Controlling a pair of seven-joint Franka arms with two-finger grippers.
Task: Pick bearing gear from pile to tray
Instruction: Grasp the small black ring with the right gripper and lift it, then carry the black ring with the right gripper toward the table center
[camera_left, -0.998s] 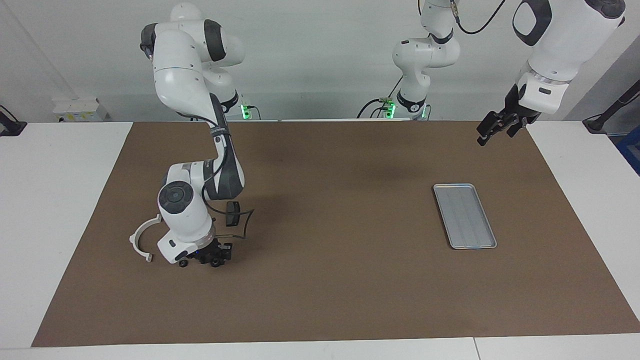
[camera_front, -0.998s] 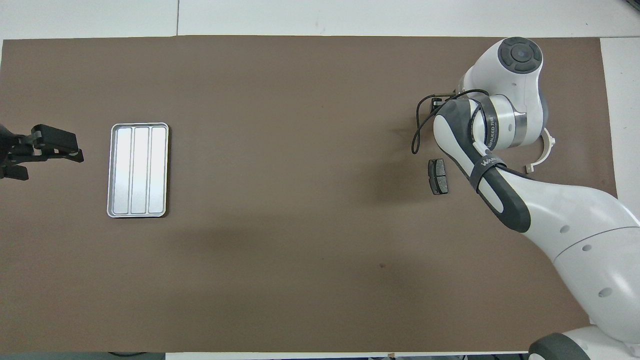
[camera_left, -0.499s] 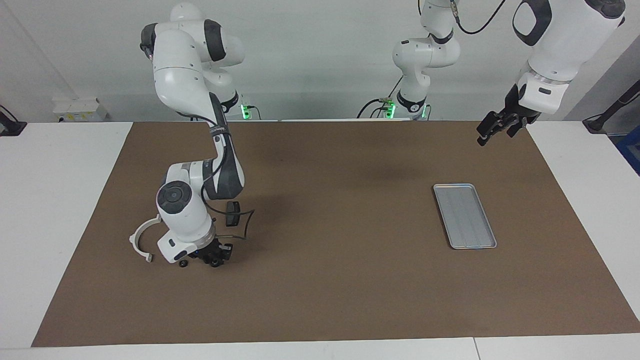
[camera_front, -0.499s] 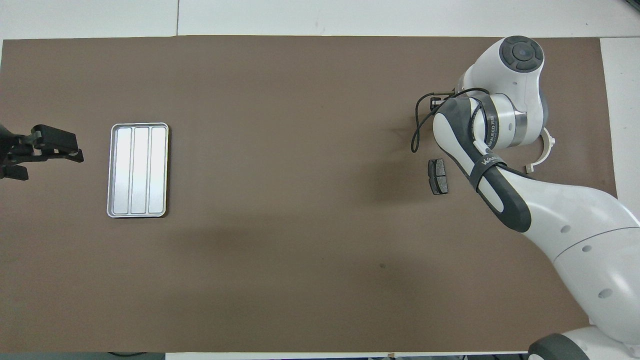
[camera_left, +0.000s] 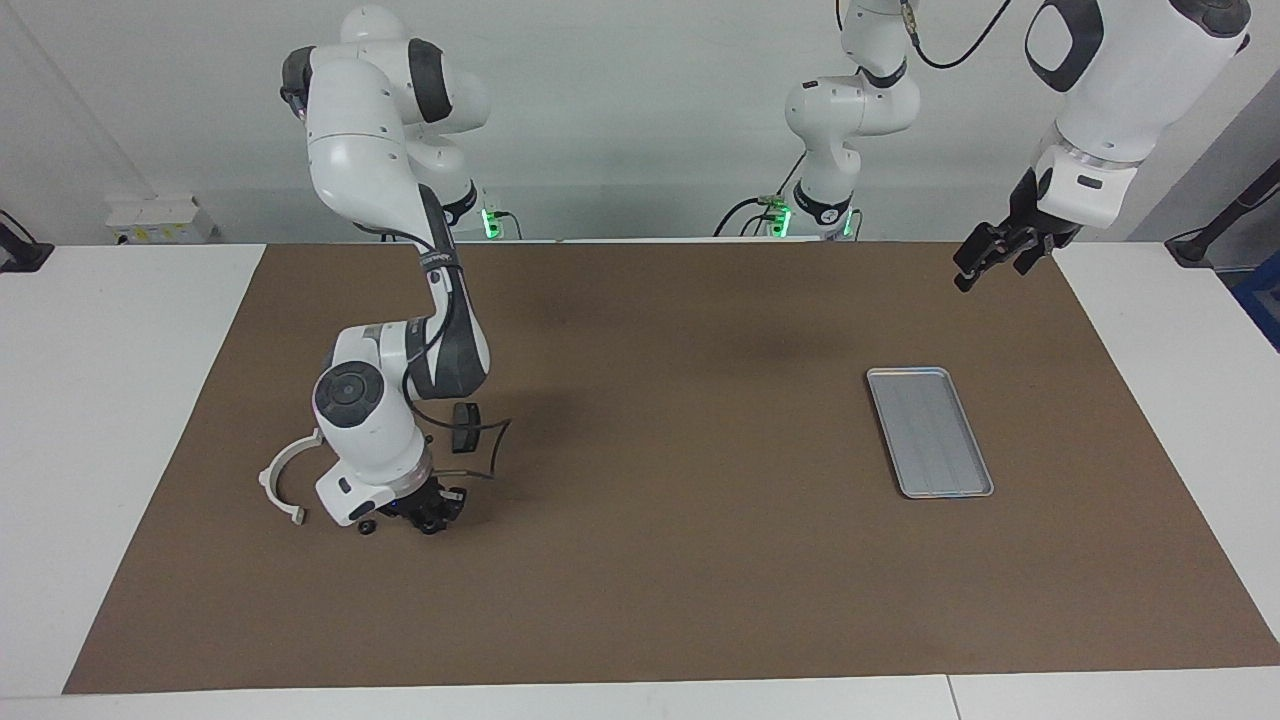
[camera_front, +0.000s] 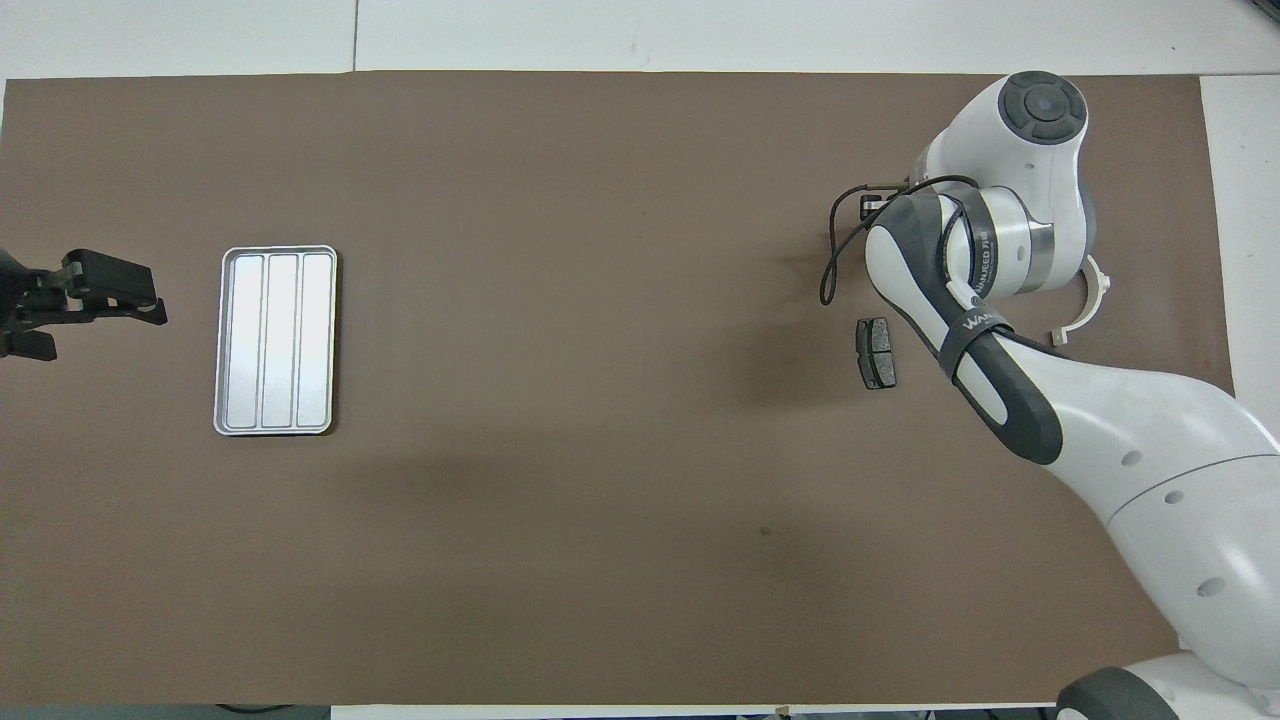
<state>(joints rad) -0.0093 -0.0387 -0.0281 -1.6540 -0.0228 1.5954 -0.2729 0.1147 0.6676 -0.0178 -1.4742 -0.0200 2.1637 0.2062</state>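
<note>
Though hidden, small black piece (camera_left: 432, 521) between right jaws.

Brown mat (camera_left: 660, 560) on white table (camera_left: 110, 400)

One camera sits high across the tabletop (camera_left: 640, 690), facing both robots and taking in the whole brown mat (camera_left: 660, 560). The other looks steeply down from above the robots' end. Both share the mat, half a turn apart.

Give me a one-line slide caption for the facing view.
Right gripper down among the pile's small black pieces beside the white half-ring; left gripper waits, open, raised; tray empty.
</note>
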